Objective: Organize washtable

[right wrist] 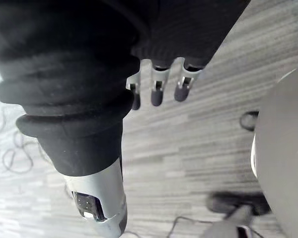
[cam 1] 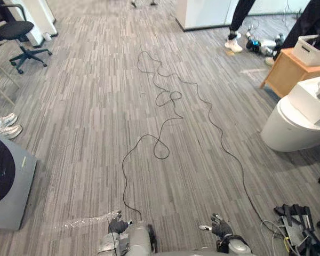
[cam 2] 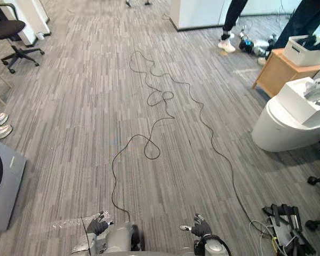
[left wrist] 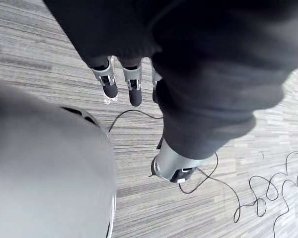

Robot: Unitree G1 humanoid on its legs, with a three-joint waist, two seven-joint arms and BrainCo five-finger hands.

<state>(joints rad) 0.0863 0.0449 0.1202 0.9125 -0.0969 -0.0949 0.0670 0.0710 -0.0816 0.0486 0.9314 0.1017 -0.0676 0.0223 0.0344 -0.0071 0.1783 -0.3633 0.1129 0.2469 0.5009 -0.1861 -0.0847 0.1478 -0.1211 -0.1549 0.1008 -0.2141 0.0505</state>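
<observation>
Left hand (cam 1: 117, 224) and right hand (cam 1: 220, 229) hang low, close to the body, over bare carpet. In the wrist views the fingers (left wrist: 133, 85) of both hang straight and loosely spread, holding nothing.

Clear film (cam 1: 80, 221) lies on the floor just beside the left hand. Grey machine (cam 1: 8, 186) near left, black gear (cam 1: 298, 224) near right.

Further right stands a white fixture (cam 1: 288, 125), then a wood table (cam 1: 285, 72) carrying a white bin (cam 1: 312, 50). Cannot tell which is the washtable. Likeliest it belongs to that right-hand group, well apart from both hands.

Far: chair (cam 1: 16, 32), a person's legs (cam 1: 237, 21).

Step in hand, as judged: approach. Turn right, walk in, skirt the gear, and leave the hands loose until the top is within reach.
</observation>
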